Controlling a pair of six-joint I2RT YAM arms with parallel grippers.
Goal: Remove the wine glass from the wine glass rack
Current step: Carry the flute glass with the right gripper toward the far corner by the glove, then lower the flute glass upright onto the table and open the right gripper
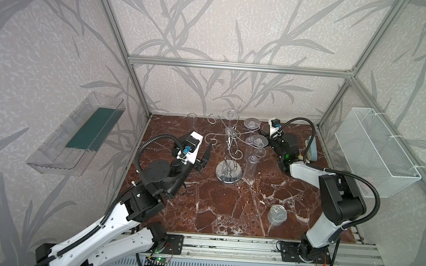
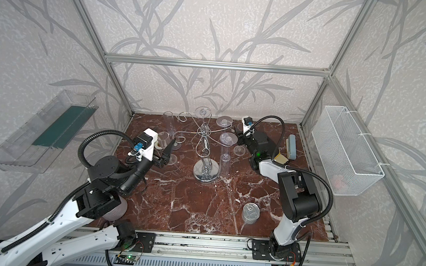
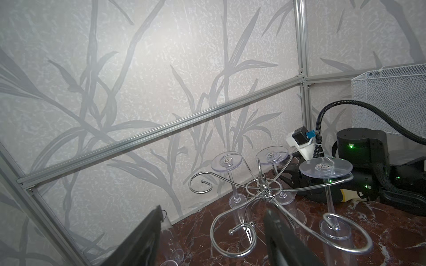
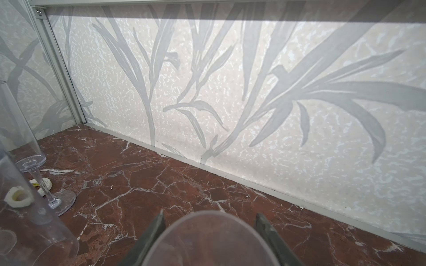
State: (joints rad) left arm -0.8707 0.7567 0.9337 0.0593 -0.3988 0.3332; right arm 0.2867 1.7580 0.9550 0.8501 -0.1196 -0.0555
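Nearest me a tin can (image 1: 277,214) stands alone on the desk (image 1: 226,216), well apart from the work. Beyond it the wine glass rack (image 1: 228,174) sits mid-desk on its round mirrored base, where both my arms can reach it.

My left pincer (image 3: 213,209) hangs just beside the rack on its left, spread wide and holding nothing. In the left wrist view one bare spiral curl (image 3: 230,232) shows between its fingers (image 3: 143,237). I judge it is placed there to steady the light wire frame or to take a glass.

Three hanging glasses (image 3: 325,166) sit foot-up in the curls on the rack's far and right sides. Their stems are slotted through the wire, so each would have to slide outward along its arm to come free.

Farthest back, my right pincer (image 4: 211,215) stands about half open, closed around the clear bowl of a wine glass (image 4: 207,244), with a finger on each side. I judge it grips the broad bowl because that is steadier than the thin stem. I cannot tell whether that glass is clear of its curl. Several standing glasses (image 2: 167,121) rest on the desk at the far left.
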